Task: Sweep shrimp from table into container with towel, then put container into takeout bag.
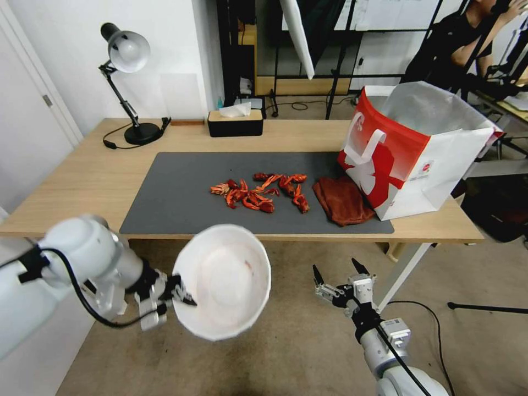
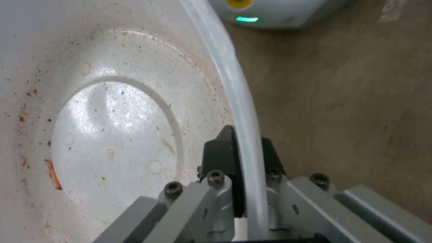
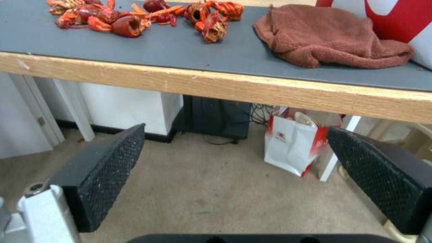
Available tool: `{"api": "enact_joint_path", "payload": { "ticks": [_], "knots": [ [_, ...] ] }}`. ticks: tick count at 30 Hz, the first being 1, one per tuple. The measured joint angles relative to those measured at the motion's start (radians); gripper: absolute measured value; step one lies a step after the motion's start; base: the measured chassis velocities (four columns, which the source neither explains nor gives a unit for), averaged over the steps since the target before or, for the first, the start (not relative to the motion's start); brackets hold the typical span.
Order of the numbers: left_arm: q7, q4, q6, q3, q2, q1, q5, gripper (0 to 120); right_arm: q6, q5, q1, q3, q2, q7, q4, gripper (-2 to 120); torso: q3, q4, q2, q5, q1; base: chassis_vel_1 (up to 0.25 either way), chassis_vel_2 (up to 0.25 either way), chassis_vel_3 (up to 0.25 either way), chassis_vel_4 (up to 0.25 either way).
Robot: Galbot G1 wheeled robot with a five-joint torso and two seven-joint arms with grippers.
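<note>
White round plastic container (image 1: 223, 280) was held tilted below the wood-topped table's (image 1: 88, 181) front edge, its stained, empty mouth facing up toward the head camera. Left gripper (image 1: 175, 297) was clamped on its rim. Right gripper (image 1: 341, 272) hung spread wide and empty below that edge. Red-orange shrimp (image 1: 261, 192) lay scattered across the table's grey mat.

A desk lamp (image 1: 127, 52) stands near a black tissue box (image 1: 235, 124).

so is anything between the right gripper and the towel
Nothing visible. The right gripper hangs open below the table edge; the towel lies uncovered on the mat near that edge, shrimp beside it, takeout bag behind.
</note>
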Motion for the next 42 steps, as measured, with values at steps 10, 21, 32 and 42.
{"api": "enact_joint_path", "payload": {
  "ticks": [10,21,32,42],
  "knots": [
    [0.053,0.153,-0.022,0.071,-0.117,-0.034,0.09,0,0.0,0.002,-0.017,0.005,0.0,-0.002,0.029,100,0.0,-0.0003,0.0,-0.0002,0.0,0.0,0.0,0.0,0.0],
    [0.088,0.358,0.016,0.166,-0.214,-0.222,0.066,0,-0.012,0.05,0.007,0.016,-0.014,0.018,0.094,100,0.0,0.0,0.0,0.0,0.0,0.0,0.0,0.0,0.0],
    [0.094,0.466,0.062,0.218,-0.239,-0.319,-0.021,0,-0.045,0.09,0.067,0.017,-0.041,0.044,0.14,100,0.0,0.0,0.0,-0.0001,0.0,0.0,0.0,0.0,0.0],
    [0.094,0.484,0.066,0.244,-0.25,-0.362,-0.021,0,-0.09,0.166,0.226,0.008,-0.117,0.088,0.084,100,0.0,0.0,0.0,-0.0001,0.0,0.0,0.0,0.0,0.0]
  ]
}}
